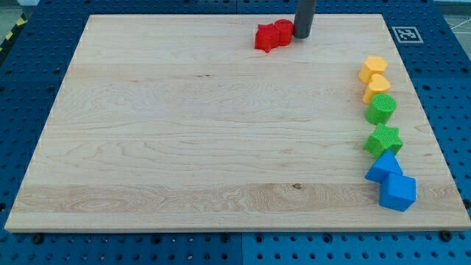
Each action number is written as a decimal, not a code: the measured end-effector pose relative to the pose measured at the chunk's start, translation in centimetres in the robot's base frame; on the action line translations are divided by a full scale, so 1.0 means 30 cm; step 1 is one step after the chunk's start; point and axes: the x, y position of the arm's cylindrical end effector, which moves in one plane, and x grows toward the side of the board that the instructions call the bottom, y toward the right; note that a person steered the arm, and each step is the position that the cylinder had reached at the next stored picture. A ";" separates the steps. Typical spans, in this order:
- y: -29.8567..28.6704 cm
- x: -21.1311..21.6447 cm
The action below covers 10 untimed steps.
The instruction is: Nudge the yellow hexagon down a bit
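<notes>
A yellow hexagon (373, 68) sits near the board's right edge, with a second yellow block (376, 87) touching it just below. My tip (302, 36) is at the view's top centre, far to the left of the yellow blocks. It touches the right side of two red blocks, a red star (266, 38) and a red round block (282, 31).
Down the right edge below the yellow blocks lie a green round block (381, 109), a green star (383, 140), a blue triangle (383, 168) and a blue cube (398, 192). The wooden board (184, 132) lies on a blue pegboard table.
</notes>
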 end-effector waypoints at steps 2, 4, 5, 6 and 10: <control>0.097 0.065; 0.201 0.166; 0.269 0.170; 0.379 0.167; 0.462 0.318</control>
